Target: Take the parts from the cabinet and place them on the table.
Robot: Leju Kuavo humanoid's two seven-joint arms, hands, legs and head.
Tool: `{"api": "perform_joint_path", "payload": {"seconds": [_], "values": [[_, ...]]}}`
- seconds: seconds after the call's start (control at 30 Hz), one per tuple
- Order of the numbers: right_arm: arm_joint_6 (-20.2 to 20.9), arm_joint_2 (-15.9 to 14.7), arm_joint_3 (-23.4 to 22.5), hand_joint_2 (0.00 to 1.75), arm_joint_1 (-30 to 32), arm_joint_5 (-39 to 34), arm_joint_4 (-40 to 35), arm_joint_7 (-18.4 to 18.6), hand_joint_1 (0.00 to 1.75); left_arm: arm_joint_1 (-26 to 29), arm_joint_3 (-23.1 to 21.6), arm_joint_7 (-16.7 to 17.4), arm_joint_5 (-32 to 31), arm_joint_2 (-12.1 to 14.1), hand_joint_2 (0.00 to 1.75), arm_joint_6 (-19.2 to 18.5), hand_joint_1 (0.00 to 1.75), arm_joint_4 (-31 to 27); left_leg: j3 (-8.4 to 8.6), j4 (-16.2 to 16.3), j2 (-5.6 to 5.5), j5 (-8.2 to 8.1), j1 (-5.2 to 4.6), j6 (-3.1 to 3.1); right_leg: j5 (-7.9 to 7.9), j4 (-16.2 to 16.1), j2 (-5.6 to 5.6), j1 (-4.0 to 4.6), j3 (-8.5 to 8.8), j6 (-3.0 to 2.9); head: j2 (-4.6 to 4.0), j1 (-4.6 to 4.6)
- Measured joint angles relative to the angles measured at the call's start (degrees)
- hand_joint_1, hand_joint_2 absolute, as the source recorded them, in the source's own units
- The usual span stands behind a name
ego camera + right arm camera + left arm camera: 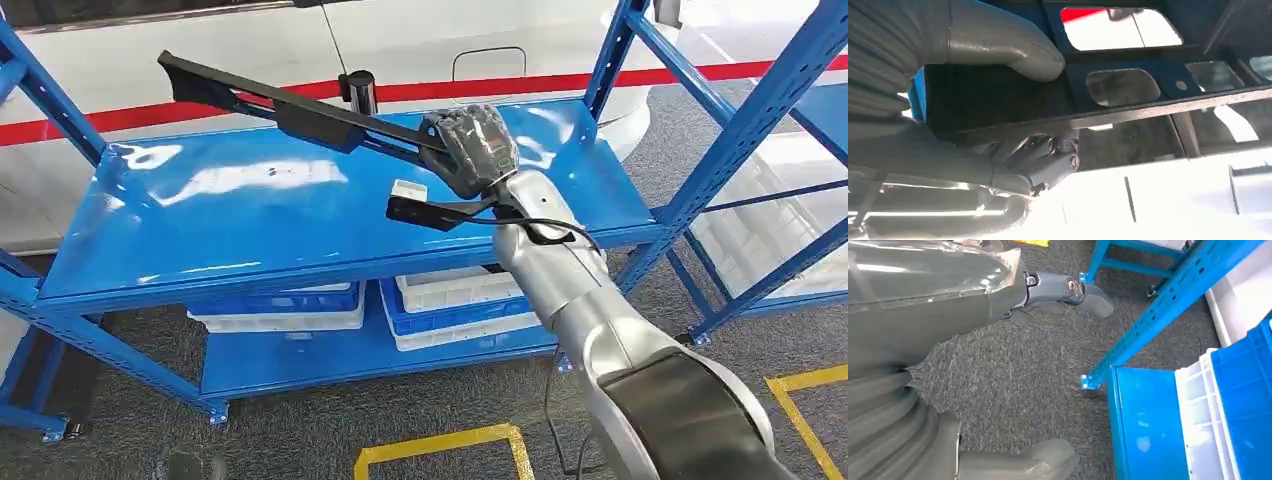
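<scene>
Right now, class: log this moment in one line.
right hand: holds long black part | over blue shelf | left hand: open, hanging

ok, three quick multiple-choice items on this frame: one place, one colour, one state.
1. Where are the white and blue plastic crates?
A. on the top shelf
B. on the lower shelf
C. on the floor

2. What colour is the metal shelving rack?
A. blue
B. grey
C. yellow

3. What is the right hand doing?
A. hanging empty
B. resting flat on the shelf
C. gripping the long black plastic part

Answers: 1 B, crates sit under the top shelf. 2 A, frame and shelves are blue. 3 C, fingers wrap the part.
</scene>
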Motion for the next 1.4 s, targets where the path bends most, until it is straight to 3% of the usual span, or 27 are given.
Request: {"api": "perform_joint_path", "payload": {"seconds": [0.57,0.87,1.0,1.2,1.4], "values": [[-0.3,-4.9,1.8,1.75,2.3,-6.3,-7.9,-2.6,1.75,0.2,0.1,0.0,1.2,0.0,1.75,0.5,0.00,-0.8,0.00,0.0,0.02,0.00,-0.08,0.01,0.00,0.0,0.01,-0.07,-0.02,0.00,0.00,-0.02],[0.1,-7.3,3.7,1.75,3.8,-11.2,-10.6,-4.0,1.75,-1.4,1.8,0.0,1.7,0.8,1.75,0.5,0.00,4.7,0.00,0.0,0.02,0.00,-0.08,0.01,0.00,0.0,0.01,-0.07,-0.03,0.00,0.00,0.00],[2.6,-8.4,4.0,1.75,4.1,-14.0,-12.2,-4.0,1.75,-2.3,2.1,1.1,0.2,1.5,1.75,1.3,0.00,8.1,-0.01,0.0,0.02,0.00,-0.08,0.01,0.00,0.0,0.01,-0.08,-0.03,0.00,0.00,-0.02],[8.3,-10.5,4.0,1.75,4.7,-18.1,-13.0,-4.7,1.75,-2.9,1.1,5.7,-4.4,1.8,1.75,2.4,0.00,10.1,-0.01,0.0,0.01,-0.01,-0.10,0.01,0.00,0.0,0.00,-0.09,-0.03,0.01,0.00,0.00],[8.9,-12.0,4.0,1.75,5.0,-19.3,-13.0,-5.0,1.75,-3.1,0.0,6.8,-5.5,1.8,1.75,2.2,0.00,10.9,-0.02,0.0,0.02,-0.01,-0.13,0.02,0.00,0.0,0.00,-0.09,-0.03,0.01,0.00,-0.02]]}}
